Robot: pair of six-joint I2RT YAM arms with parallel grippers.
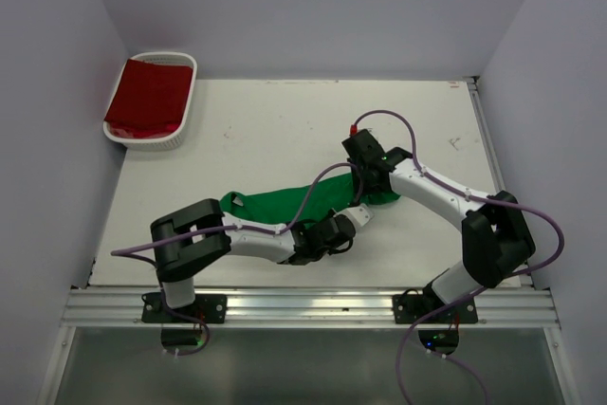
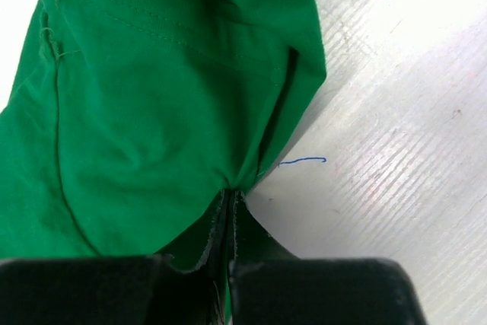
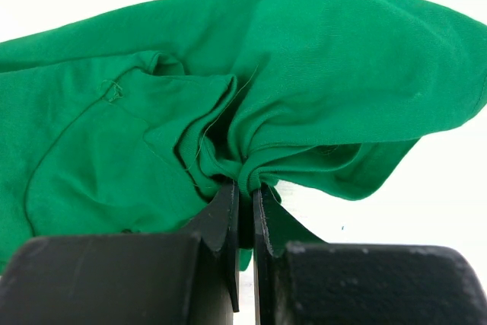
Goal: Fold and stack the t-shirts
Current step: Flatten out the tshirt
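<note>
The bright green t-shirt (image 1: pixel 285 202) lies bunched in a long band across the middle of the table, and both grippers hold its right end. My left gripper (image 1: pixel 357 219) is shut on an edge of the green cloth (image 2: pixel 152 112), jaws pressed together at the fabric (image 2: pixel 231 194). My right gripper (image 1: pixel 365 193) is shut on a gathered bunch of the same shirt (image 3: pixel 319 74), with folds squeezed between its fingertips (image 3: pixel 245 185). The dark red t-shirt (image 1: pixel 147 97) lies folded in the basket at the far left.
The white slatted basket (image 1: pixel 189 92) stands in the far left corner of the white table (image 1: pixel 285 130). Purple-grey walls close in the left, back and right sides. The left forearm reaches in from the left over the front middle of the table, the right one from the right.
</note>
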